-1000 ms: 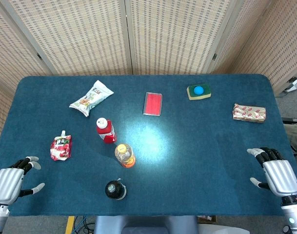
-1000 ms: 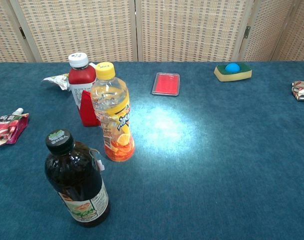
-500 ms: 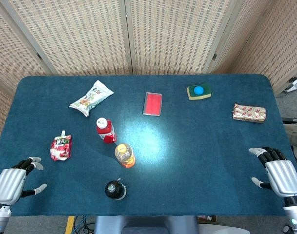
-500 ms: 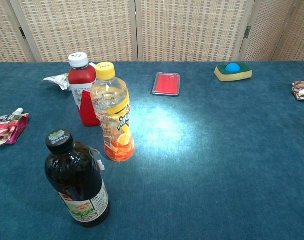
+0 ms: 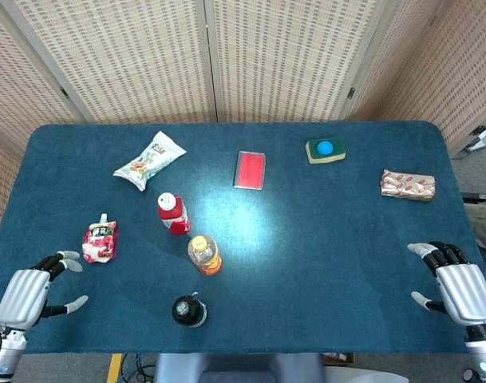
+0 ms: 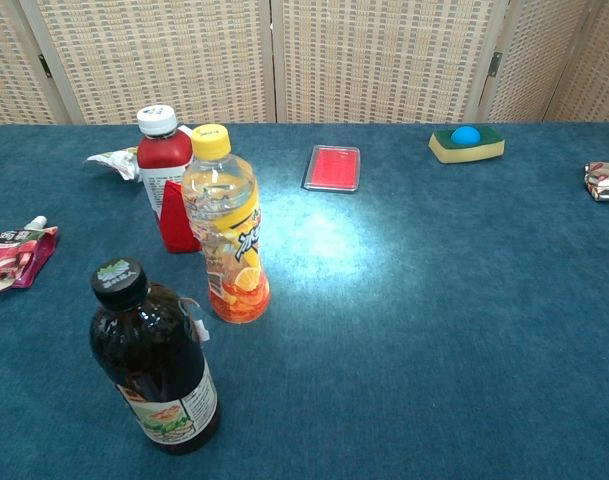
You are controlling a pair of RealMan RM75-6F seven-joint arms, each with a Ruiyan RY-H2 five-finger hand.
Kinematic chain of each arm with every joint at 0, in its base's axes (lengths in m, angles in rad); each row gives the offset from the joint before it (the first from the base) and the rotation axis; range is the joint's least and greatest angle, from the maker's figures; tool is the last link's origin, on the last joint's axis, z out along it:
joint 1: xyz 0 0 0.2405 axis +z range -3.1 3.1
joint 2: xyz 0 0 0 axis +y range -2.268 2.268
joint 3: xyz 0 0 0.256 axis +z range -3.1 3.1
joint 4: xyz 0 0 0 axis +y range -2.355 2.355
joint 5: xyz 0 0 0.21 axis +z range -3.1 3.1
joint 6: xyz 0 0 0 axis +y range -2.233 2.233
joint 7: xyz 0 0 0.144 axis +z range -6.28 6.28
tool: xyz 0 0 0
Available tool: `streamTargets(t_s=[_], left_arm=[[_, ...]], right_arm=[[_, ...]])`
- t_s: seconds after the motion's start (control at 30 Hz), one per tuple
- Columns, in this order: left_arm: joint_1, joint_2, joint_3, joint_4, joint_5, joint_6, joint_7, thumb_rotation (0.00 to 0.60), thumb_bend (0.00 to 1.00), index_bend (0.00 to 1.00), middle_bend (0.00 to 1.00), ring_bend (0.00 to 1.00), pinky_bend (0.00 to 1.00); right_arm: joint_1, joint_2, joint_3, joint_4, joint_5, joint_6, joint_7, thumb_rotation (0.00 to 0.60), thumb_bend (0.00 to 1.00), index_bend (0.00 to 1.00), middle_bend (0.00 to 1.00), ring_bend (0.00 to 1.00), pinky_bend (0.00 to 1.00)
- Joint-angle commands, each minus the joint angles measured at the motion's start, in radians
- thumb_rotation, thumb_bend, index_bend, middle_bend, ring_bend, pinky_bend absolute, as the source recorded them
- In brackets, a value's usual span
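Left hand (image 5: 25,294) has shifted slightly inward toward the one red drink pouch (image 5: 98,242) nearest it, fingers spread and empty, while the right hand (image 5: 458,286) hovers likewise spread at the table's (image 5: 330,255) near-right edge, three upright bottles between.

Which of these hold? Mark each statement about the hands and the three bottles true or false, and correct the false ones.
1. The left hand holds the red spouted pouch. False: it holds nothing, fingers apart, near the pouch.
2. The dark glass bottle with the black cap stands upright. True.
3. The yellow-capped orange drink bottle lies on its side. False: it stands upright.
4. The right hand is empty, fingers spread. True.
5. The red bottle with the white cap stands beyond the orange drink bottle in the chest view. True.
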Motion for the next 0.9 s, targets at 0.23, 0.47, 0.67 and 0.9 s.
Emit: streamTargets(t_s=[0.23,0.47,0.67,0.9], left_arm=[[-0.063,0.006,-0.048,-0.023,-0.036,-0.063,-0.091,0.600,0.02,0.42,0.31,0.34,0.57],[-0.102,0.032,-0.079,-0.067,-0.049,-0.090,-0.164,0.600,0.02,0.37,0.31,0.34,0.57],[-0.148,0.053,-0.107,-0.119,-0.050,-0.130,-0.204,0.600,0.02,0.33,0.30,0.33,0.57],[-0.207,0.064,-0.135,-0.169,-0.048,-0.180,-0.265,0.600,0.02,0.31,0.30,0.32,0.57]], right_arm=[[-0.010,0.010,0.001,0.000,-0.015,0.025,0.023,0.600,0.00,0.26,0.28,0.18,0.22],[-0.017,0.016,-0.001,0.000,-0.031,0.042,0.039,0.600,0.00,0.26,0.28,0.18,0.22],[-0.024,0.023,0.000,0.000,-0.041,0.061,0.052,0.600,0.00,0.26,0.28,0.18,0.22],[-0.029,0.032,-0.002,0.002,-0.054,0.074,0.068,0.600,0.00,0.26,0.28,0.18,0.22]])
